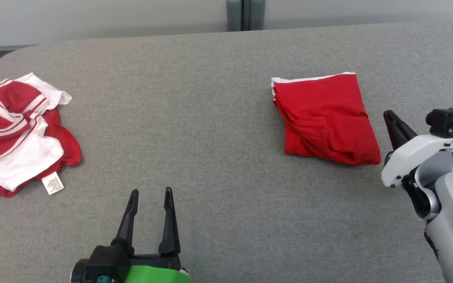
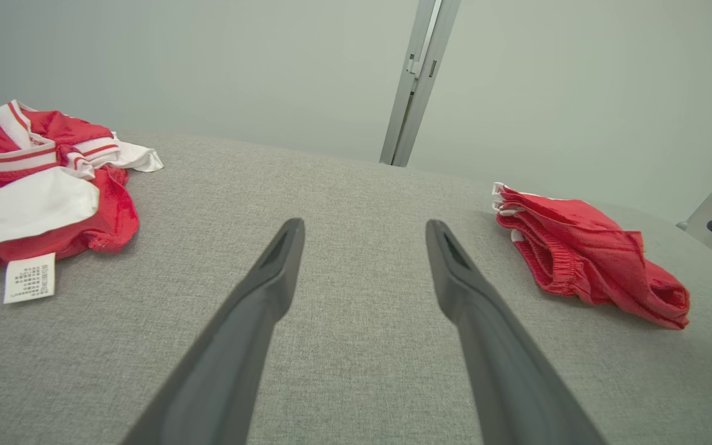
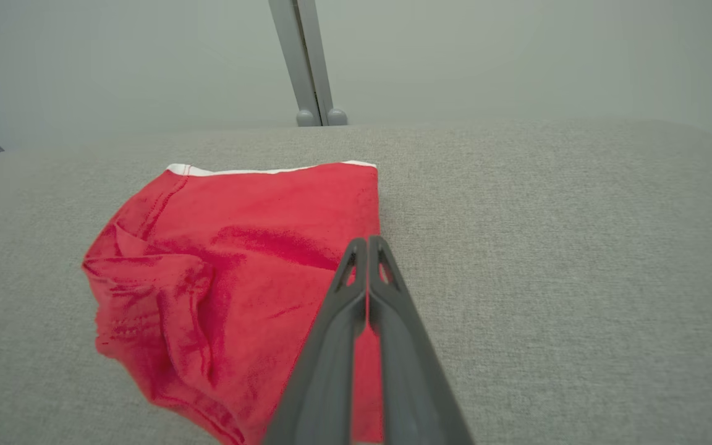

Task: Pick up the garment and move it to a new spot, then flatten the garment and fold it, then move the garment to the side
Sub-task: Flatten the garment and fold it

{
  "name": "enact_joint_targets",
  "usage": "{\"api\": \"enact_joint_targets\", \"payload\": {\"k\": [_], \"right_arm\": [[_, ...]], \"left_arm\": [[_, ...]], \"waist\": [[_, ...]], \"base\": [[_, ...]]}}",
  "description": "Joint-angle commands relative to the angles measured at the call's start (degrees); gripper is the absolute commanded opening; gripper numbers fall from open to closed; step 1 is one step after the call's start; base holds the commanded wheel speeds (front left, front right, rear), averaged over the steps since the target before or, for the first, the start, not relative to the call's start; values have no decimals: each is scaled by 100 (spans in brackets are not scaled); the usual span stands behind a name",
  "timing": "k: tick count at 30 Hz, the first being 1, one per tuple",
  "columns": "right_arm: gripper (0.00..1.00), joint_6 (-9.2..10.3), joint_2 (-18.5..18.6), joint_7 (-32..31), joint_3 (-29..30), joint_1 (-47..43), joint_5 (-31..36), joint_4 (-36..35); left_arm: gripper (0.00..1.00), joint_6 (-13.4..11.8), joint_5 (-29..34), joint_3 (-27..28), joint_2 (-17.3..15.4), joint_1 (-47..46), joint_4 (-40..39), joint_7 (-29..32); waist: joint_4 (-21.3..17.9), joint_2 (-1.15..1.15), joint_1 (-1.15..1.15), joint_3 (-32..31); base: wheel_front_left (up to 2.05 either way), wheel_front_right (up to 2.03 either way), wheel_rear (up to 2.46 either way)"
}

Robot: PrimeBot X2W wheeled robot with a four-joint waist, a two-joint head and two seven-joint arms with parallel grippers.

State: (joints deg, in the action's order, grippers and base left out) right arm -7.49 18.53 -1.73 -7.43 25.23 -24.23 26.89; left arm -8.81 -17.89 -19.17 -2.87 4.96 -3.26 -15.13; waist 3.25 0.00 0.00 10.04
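Two garments on one table: where a slip could come

The folded red garment (image 1: 325,118) is seen at the upper right of the head view, flat on the grey table (image 1: 210,129), with white trim along its far edge. The right gripper (image 3: 366,242) is held near the garment's right edge with its jaws clenched on nothing; whether the cloth is touched cannot be told. The left gripper (image 1: 151,190) is seen at the lower middle, jaws released and empty. A crumpled red-and-white garment (image 1: 18,133) lies at the left edge, well apart.

If the fold is pushed aside with closed fingers, the top layers could be dragged and the fold undone. If only one layer is pinched, the stack could be opened when lifted. The wrong garment could also be taken, since both are red
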Motion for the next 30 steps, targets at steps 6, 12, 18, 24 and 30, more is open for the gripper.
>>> {"api": "enact_joint_targets", "payload": {"k": [6,12,18,24,30], "right_arm": [[0,3,-45,184,-646,481,-166,804],[0,4,-51,397,-1300,551,-499,1047],[0,3,46,331,-2183,359,-1076,611],[0,3,146,178,-2934,254,-1359,199],[0,4,172,574,-2956,2,-1467,-64]], "left_arm": [[100,-86,-121,-70,-10,-194,25,-1],[100,-126,-118,-26,-10,-171,21,-2],[100,-126,-63,114,-10,-116,-34,-1],[100,-97,-58,249,-10,-86,-13,-1],[100,24,3,467,-10,69,101,-2]], "waist": [[381,0,0,340],[366,0,0,235],[248,0,0,168],[118,0,0,65],[38,0,0,-261]], "base": [[0,0,0],[0,0,0],[0,0,0],[0,0,0],[0,0,0]]}}
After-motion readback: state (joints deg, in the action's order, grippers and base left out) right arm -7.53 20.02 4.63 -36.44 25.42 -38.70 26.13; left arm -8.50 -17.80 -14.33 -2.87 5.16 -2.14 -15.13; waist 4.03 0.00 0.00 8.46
